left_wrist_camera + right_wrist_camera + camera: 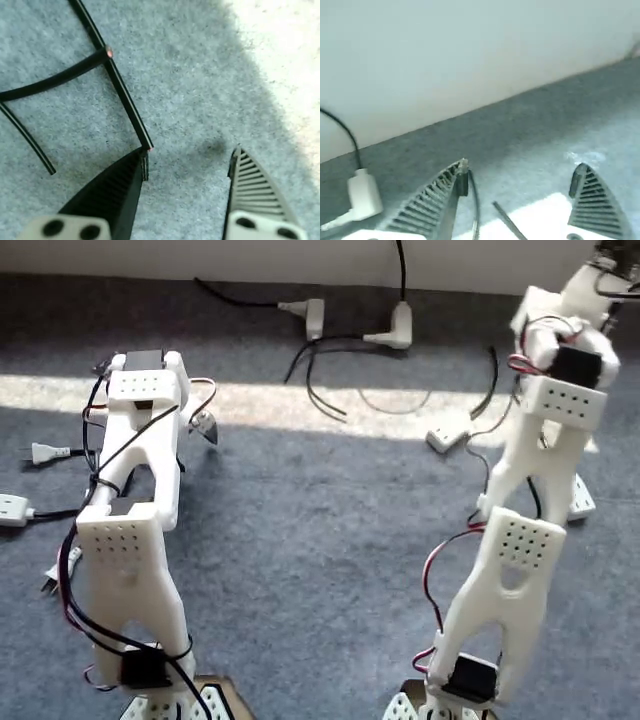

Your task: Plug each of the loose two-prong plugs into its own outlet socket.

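1. On the grey carpet [330, 540], at the left arm's outer side, lies a loose two-prong plug [45, 452]. A second plug [60, 572] lies nearer that arm's base. A white outlet socket [10, 510] sits between them at the edge of the high view.
2. A white socket block [450, 434] rests on the carpet near the right arm. Two white connectors [312, 316] with black cords lie by the wall; whether they are plugs or sockets cannot be told.
3. The left gripper [190, 157] hangs low over bare carpet, claw spread and holding nothing. Black cables [125, 100] cross beside it, and one cable end reaches a fingertip.
4. The right gripper [521, 170] is raised toward the wall, claw likewise spread and empty. A white plug body [364, 195] on a black cord lies beyond it.
5. With nothing gripped by either arm, the step in hand appears to be the first one: going for a plug.
6. The next move likely calls for the right arm to swing outward to the right for a plug and pinch its body with the prongs left free. It would then line the prongs up with the socket's slots. The socket lies loose, so it may slide unless braced.
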You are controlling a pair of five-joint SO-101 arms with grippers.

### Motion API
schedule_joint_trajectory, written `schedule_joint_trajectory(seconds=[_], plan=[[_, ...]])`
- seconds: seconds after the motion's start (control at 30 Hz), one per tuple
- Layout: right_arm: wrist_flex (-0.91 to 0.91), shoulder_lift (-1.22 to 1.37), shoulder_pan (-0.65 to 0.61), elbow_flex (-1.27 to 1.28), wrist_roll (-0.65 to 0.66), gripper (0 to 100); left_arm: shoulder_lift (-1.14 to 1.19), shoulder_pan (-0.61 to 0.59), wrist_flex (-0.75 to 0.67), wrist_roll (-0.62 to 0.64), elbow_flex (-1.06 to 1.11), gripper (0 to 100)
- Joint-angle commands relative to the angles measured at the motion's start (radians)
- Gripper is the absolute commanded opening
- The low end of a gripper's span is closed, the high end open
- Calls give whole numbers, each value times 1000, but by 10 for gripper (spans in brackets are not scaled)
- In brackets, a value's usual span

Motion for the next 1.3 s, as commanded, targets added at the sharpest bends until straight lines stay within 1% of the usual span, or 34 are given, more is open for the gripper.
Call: schedule_joint_trajectory(seconds=[0.0,0.1,0.23,0.33,0.37,0.47,0.53,0.73,0.8,0.9,1.13,1.27], plan=[[58,-120,130,76,87,314,-8,25,2,0,-38,266],[153,-145,188,176,311,314,-8,25,2,0,-38,266],[392,-147,226,229,631,314,-8,25,2,0,-38,266],[567,-142,226,239,812,314,-8,25,2,0,-38,266],[578,-142,225,242,839,314,-8,25,2,2,-38,266],[572,-142,214,260,850,314,-8,25,3,2,-35,266],[573,-142,193,309,885,314,-8,25,8,2,-33,266],[573,-148,160,618,1117,314,-8,22,2,2,-33,266],[570,-150,165,700,1169,314,-8,25,2,2,-35,266],[559,-140,177,714,1181,313,-8,25,2,2,-35,266],[384,-148,249,714,1186,313,-8,25,2,2,-35,266],[351,-148,283,714,1188,313,-8,25,2,2,-35,266]])
